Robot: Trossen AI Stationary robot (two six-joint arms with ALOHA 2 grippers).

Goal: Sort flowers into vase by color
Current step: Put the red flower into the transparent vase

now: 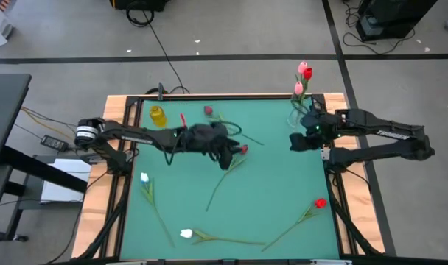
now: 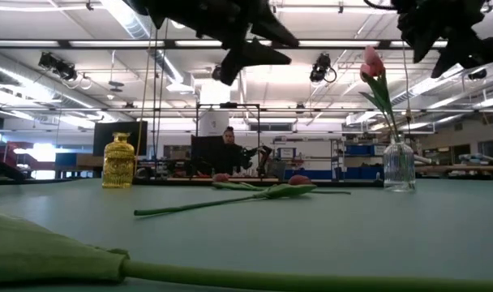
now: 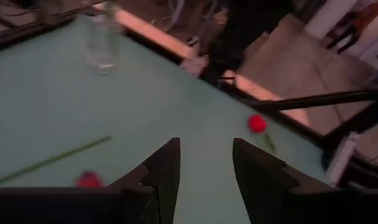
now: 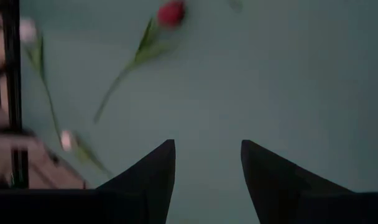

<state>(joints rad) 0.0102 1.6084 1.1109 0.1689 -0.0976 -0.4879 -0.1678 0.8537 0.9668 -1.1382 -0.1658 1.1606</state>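
left gripper (image 1: 228, 158) open and empty above mid-table; dark red tulip (image 1: 243, 149) lies just beside it at 2 o'clock. right gripper (image 4: 207, 163) open, empty, near the glass vase (image 1: 296, 116) holding pink tulips (image 1: 303, 71).

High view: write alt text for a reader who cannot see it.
Seen from above, two dark robot arms reach over a green table, the left gripper hovering with open jaws by a dark red tulip. The right gripper sits beside a glass vase holding pink tulips. White tulips and a red tulip lie scattered; a yellow vase stands at the far edge.
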